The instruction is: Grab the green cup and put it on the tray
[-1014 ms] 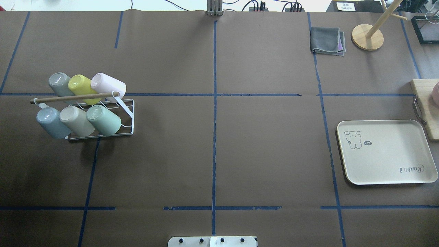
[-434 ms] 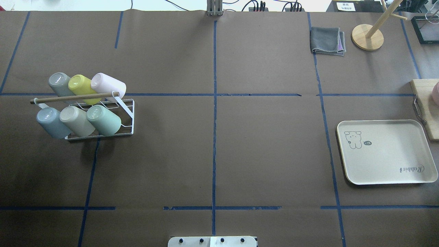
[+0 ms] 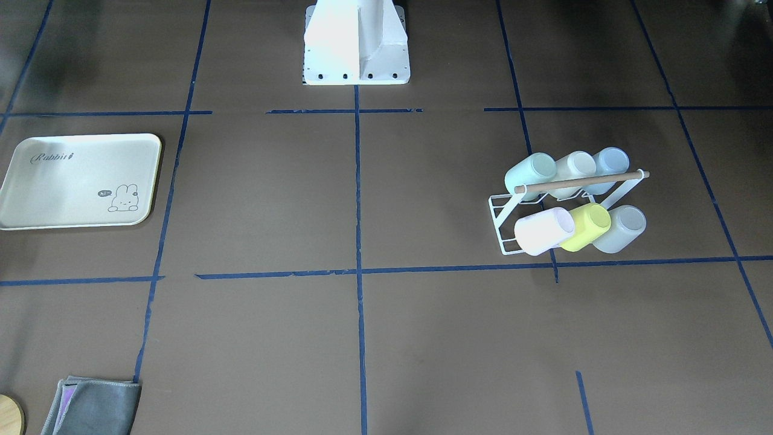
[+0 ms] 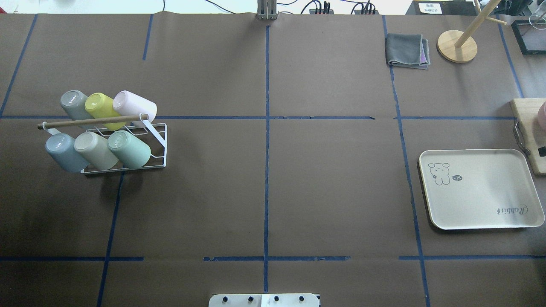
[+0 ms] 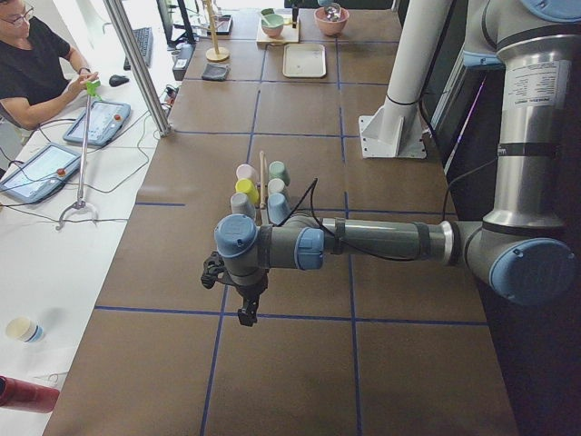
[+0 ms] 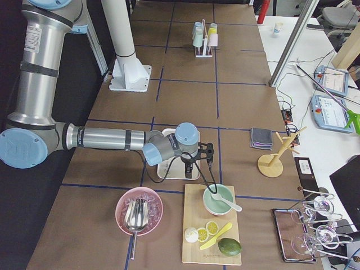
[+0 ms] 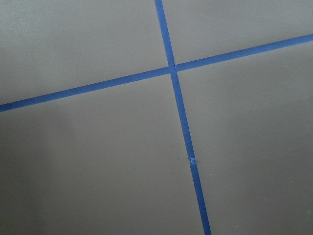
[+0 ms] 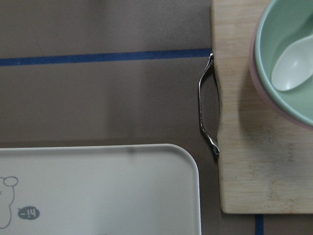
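The green cup [image 4: 129, 149] lies tilted on a white wire rack [image 4: 158, 145] at the table's left, rightmost in the near row; it also shows in the front-facing view [image 3: 530, 172] and in the left side view [image 5: 280, 173]. The tray [image 4: 480, 187] lies bare at the right, and its corner [image 8: 98, 191] fills the right wrist view's lower left. My left gripper [image 5: 245, 313] hangs over bare paper beyond the rack's end. My right gripper [image 6: 203, 154] hovers between the tray and a wooden board. I cannot tell whether either gripper is open or shut.
Several other cups share the rack, among them a yellow-green one [image 4: 100, 106] and a pale blue one [image 4: 64, 151]. A wooden board [image 8: 244, 147] with a metal handle carries a green bowl [image 8: 288, 58]. A grey cloth [image 4: 407, 50] and a wooden stand [image 4: 457, 46] sit at the far right. A person [image 5: 36, 73] sits beside the table.
A small dark part has come into the overhead view at the right edge, over the wooden board. Cups, rack and tray have not moved.
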Robot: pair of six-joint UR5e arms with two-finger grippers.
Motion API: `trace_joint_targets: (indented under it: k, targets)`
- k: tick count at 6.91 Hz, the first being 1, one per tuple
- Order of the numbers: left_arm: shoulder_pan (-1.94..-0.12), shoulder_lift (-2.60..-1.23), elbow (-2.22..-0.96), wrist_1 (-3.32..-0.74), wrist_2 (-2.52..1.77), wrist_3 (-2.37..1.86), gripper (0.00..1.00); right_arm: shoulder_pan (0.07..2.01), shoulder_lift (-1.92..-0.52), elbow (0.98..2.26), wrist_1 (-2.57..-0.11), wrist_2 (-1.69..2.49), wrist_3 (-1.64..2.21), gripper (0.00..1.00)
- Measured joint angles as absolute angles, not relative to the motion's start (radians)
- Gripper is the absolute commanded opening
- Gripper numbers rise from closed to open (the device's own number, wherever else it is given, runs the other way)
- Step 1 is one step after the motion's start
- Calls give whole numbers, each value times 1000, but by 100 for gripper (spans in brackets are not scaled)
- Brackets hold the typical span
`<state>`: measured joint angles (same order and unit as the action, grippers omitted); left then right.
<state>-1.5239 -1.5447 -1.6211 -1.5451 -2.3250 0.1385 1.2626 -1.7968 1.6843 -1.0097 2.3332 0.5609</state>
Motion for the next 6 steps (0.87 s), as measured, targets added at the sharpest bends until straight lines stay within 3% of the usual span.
trace_joint_targets:
  k: [2,5,6]
  targets:
    - [-1523,-1545,-1623,-1546,-2327,123,100,1152,-1829,1598,-786,2273,726,100]
    - [-1523,-1545,-1627,-1547,-2327,122,100,1088,-1846,1533,-682,2230,778,97]
    - [-1523,-1545,-1630,-1547,-2327,122,100,1084,-1846,1530,-680,2232,779,90]
